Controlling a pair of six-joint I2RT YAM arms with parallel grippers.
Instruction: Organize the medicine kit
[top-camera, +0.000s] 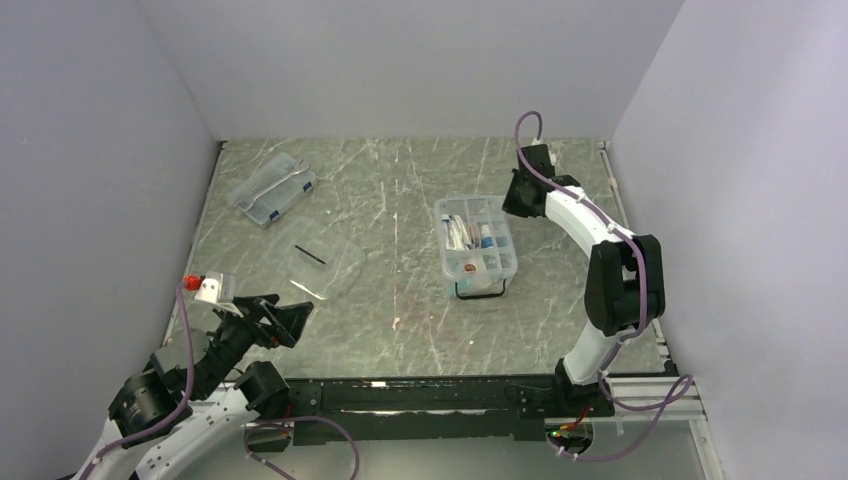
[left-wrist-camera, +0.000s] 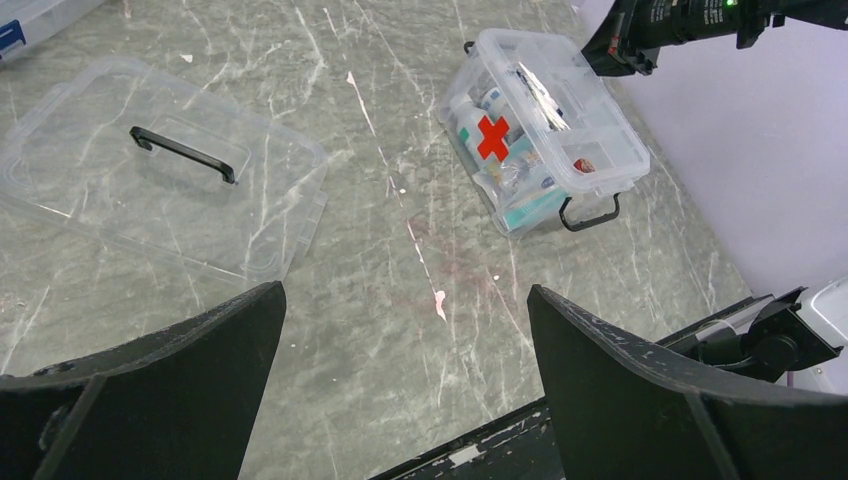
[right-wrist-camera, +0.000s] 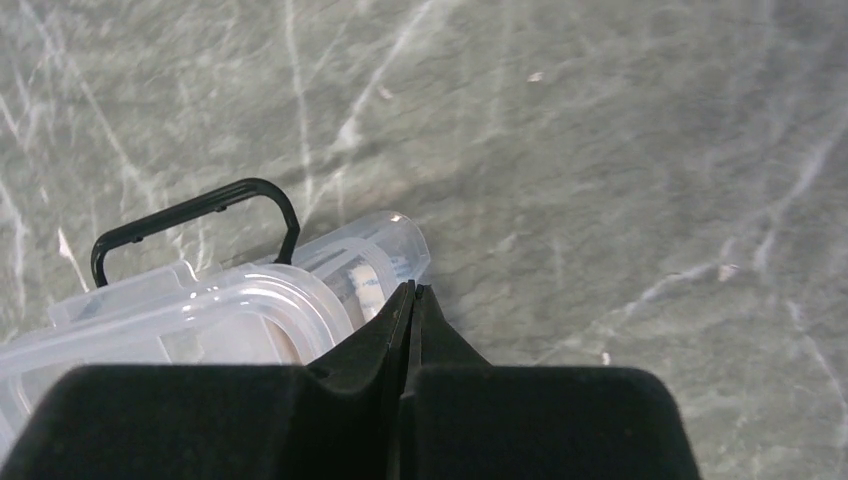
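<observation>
The medicine kit (top-camera: 476, 247) is a clear tub standing open at centre right, with an inner tray holding bottles and packets. The left wrist view shows the kit (left-wrist-camera: 560, 130) with the red cross (left-wrist-camera: 492, 137) on its side. Its clear lid (top-camera: 322, 264) with a dark handle lies flat on the table to the left, also in the left wrist view (left-wrist-camera: 150, 190). My left gripper (top-camera: 290, 316) is open and empty (left-wrist-camera: 405, 292), raised near the front edge. My right gripper (top-camera: 512, 203) is shut and empty (right-wrist-camera: 412, 290), at the tub's far right corner (right-wrist-camera: 230, 300).
A flatter clear case (top-camera: 272, 188) with blue labels lies at the back left. A black wire latch (right-wrist-camera: 190, 215) sticks out from the tub's end. Grey walls close in the table on three sides. The black base rail (top-camera: 420, 395) runs along the front.
</observation>
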